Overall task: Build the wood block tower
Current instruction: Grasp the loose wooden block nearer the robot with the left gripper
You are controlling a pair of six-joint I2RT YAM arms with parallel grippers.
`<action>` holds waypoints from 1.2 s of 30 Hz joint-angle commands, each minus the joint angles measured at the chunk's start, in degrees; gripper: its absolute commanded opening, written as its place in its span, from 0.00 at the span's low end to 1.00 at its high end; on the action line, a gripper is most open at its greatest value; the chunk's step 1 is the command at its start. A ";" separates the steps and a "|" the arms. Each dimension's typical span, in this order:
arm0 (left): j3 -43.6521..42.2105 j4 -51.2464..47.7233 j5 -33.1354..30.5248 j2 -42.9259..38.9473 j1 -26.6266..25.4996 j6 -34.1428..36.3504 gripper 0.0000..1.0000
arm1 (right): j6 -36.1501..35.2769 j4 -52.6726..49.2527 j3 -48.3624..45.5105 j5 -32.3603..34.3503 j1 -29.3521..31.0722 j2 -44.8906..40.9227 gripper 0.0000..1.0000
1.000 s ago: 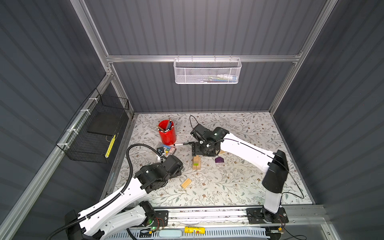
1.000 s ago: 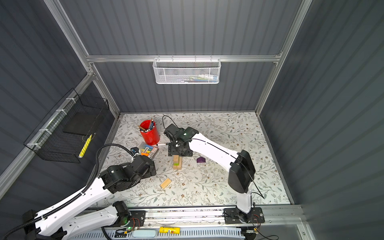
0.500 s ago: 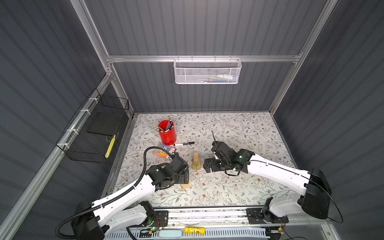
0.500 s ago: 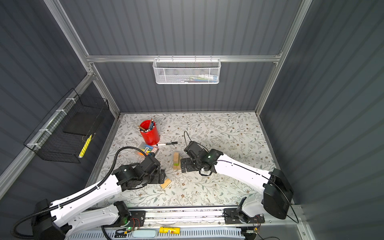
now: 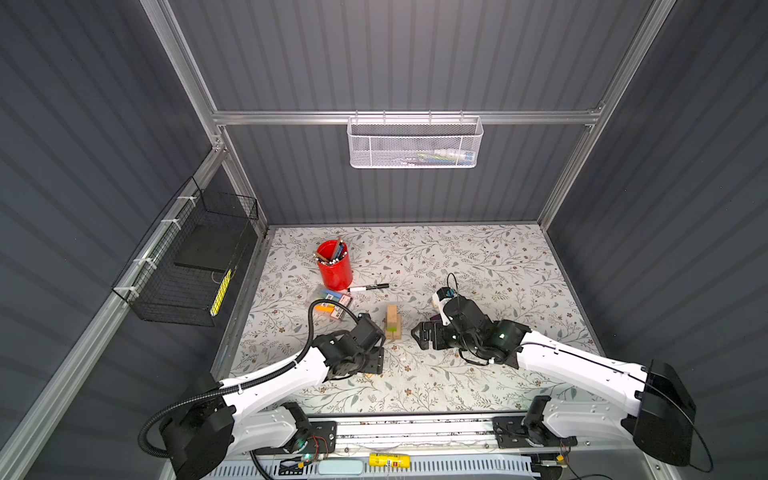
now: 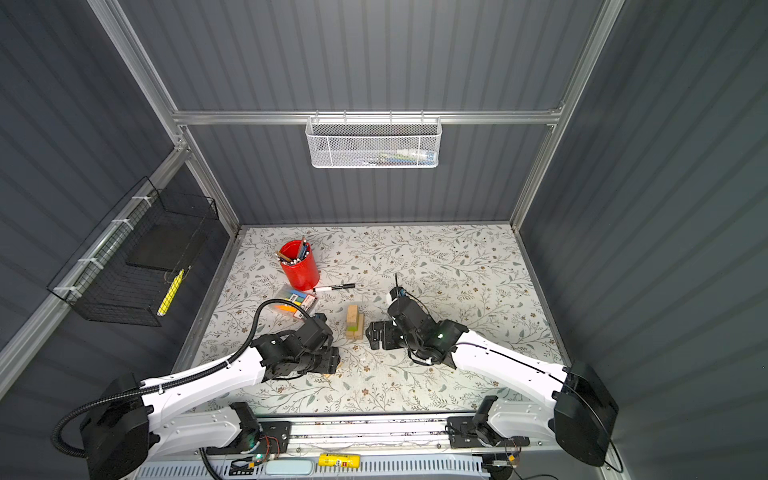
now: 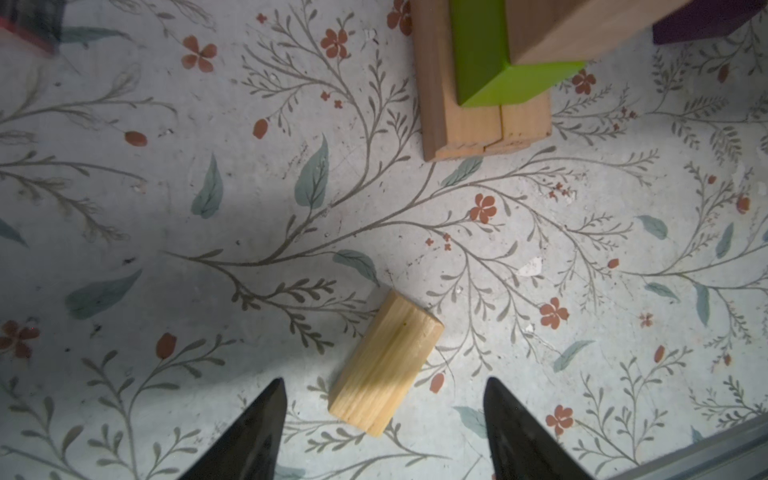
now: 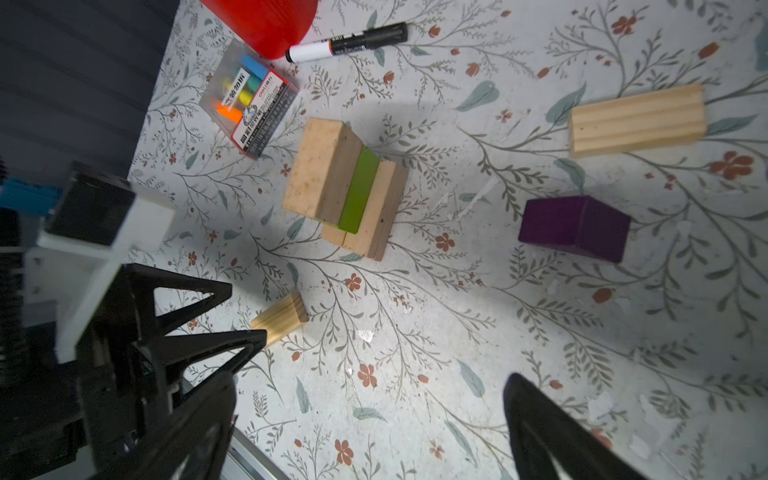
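Tower [image 8: 345, 183]: pale bricks, lime-green layer, upright on worktop [image 8: 457, 332]; left gripper [image 7: 385, 379] spread, straddling loose wood block [image 7: 386, 361] without touching; right gripper [image 8: 369, 377] spread wide, empty; purple block [image 8: 575, 228] apart.

worktop [image 7: 124, 232]: pale, grey-green leaves, red flowers
tower [image 8: 332, 183]: pale wood, lime-green layer
loose block [image 8: 573, 228]: purple
pen cup [image 5: 334, 272]: red

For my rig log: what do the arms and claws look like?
White links, black joints on the left arm and right arm. A black ribbed hose loops by the left; a green light glows on the right. Left claw and right claw: black, pointed fingers.
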 commanded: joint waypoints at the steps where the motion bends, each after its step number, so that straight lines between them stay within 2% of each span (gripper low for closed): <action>1: -0.75 2.43 1.07 1.71 -0.65 1.17 0.72 | 0.68 2.18 -1.44 0.83 -0.65 -1.56 0.99; 5: -1.33 3.30 0.49 3.73 -1.75 0.47 0.69 | 0.86 2.17 -2.08 0.41 -1.19 -2.23 0.99; 12: 0.44 1.64 -4.38 9.68 -6.46 -1.51 0.63 | 0.67 2.01 -2.78 0.19 -1.80 -3.08 0.99; 18: 2.87 -1.95 -8.81 13.61 -10.19 -6.08 0.53 | 0.66 1.81 -3.29 -0.01 -2.33 -3.59 0.99; 25: 3.65 -4.25 -11.57 15.67 -10.37 -15.14 0.44 | 0.67 2.63 -4.10 -0.58 -2.60 -5.11 0.99; 30: 1.46 -1.31 -10.52 14.88 -10.33 -17.13 0.42 | 0.35 2.89 -3.67 -1.83 -2.95 -4.58 0.99; 36: 2.37 -4.07 -10.87 14.79 -10.38 -20.11 0.36 | -0.11 2.60 -2.22 -2.92 -3.13 -4.42 0.99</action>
